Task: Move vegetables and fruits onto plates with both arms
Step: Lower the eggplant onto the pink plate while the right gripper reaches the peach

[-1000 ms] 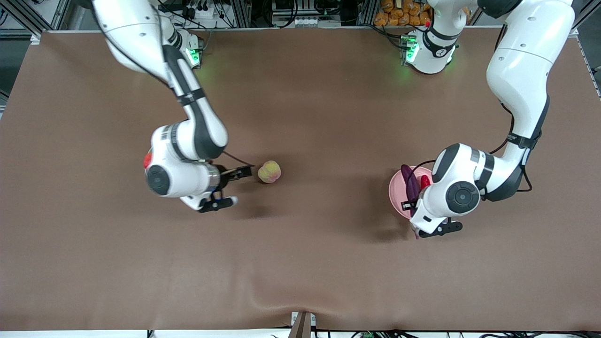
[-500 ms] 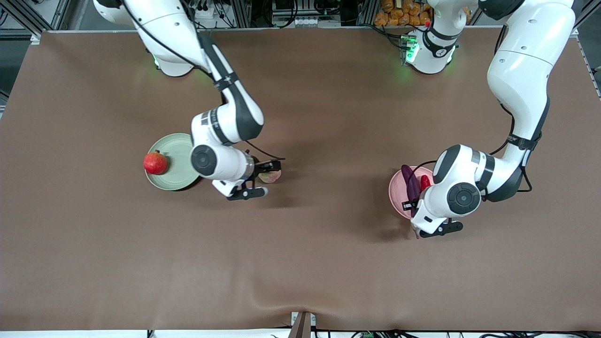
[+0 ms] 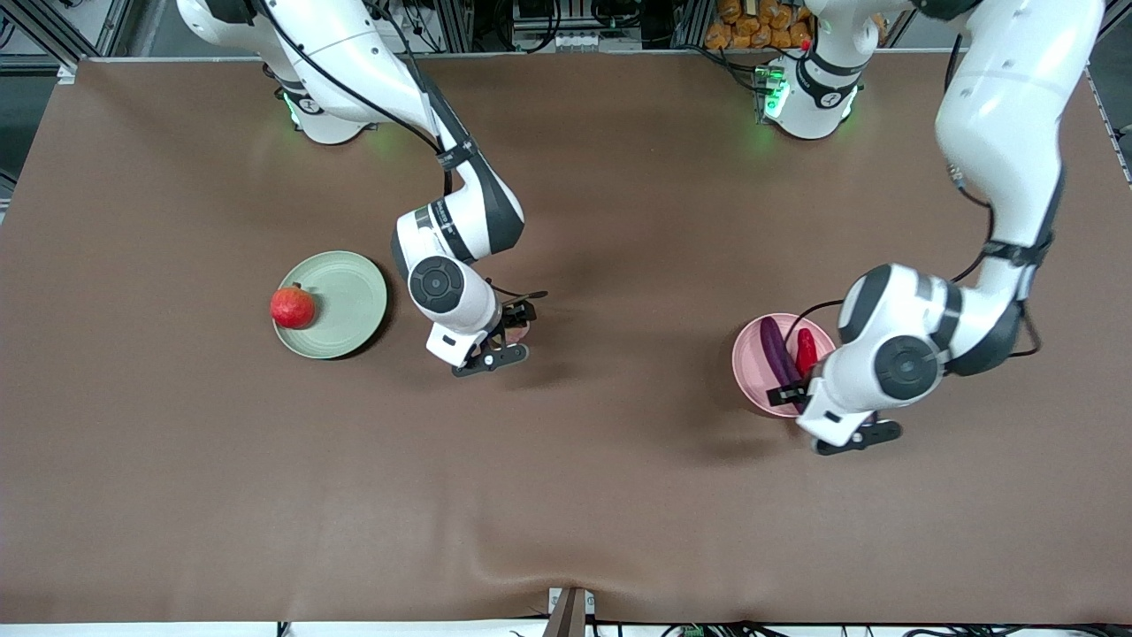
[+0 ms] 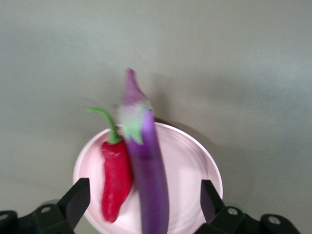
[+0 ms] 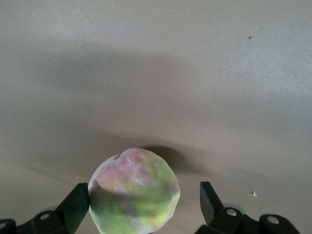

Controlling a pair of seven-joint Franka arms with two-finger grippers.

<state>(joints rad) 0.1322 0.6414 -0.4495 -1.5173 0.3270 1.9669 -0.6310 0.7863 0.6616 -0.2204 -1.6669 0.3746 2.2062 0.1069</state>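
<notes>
The yellowish-pink peach [image 5: 134, 192] lies on the brown table between the pale green plate [image 3: 349, 292] and the pale pink plate [image 3: 750, 367]. My right gripper [image 3: 506, 334] is over it, open, a finger on each side [image 5: 143, 197]; in the front view only a sliver of the peach [image 3: 521, 333] shows. The red apple [image 3: 293, 307] sits on the green plate's rim. The purple eggplant [image 3: 776, 352] and red chili [image 3: 805, 350] lie side by side on the pink plate [image 4: 190, 165]. My left gripper [image 3: 824, 416] is open and empty over that plate's near edge [image 4: 144, 195], above the eggplant [image 4: 148, 175] and chili [image 4: 116, 180].
The brown tablecloth [image 3: 566, 495] is bare nearer the front camera. The robots' bases, cables and a heap of orange objects [image 3: 761, 22] line the table's edge farthest from the front camera.
My right arm swung from over the green plate to the peach, uncovering the plate and apple, and now straddles the peach. My left gripper drew back a little from the pink plate.
</notes>
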